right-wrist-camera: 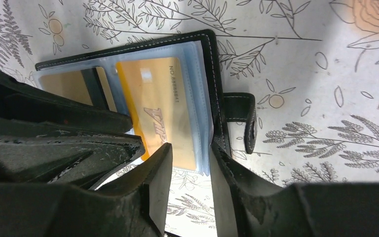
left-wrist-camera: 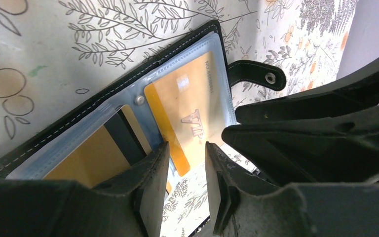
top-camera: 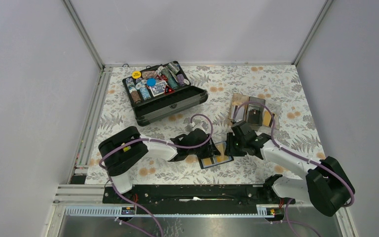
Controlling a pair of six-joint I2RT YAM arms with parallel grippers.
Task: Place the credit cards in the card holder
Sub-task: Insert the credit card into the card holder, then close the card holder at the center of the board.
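**Card holder (top-camera: 216,154) open, two cards pocketed**

It is laid flat near the middle of the flowered table (top-camera: 286,89). A yellow-orange card (left-wrist-camera: 187,98) and a dark-striped tan card (left-wrist-camera: 86,158) are seen in its clear sleeves. The left gripper (left-wrist-camera: 186,147) and right gripper (right-wrist-camera: 190,145) are held part-way open at its edges, with nothing clamped.
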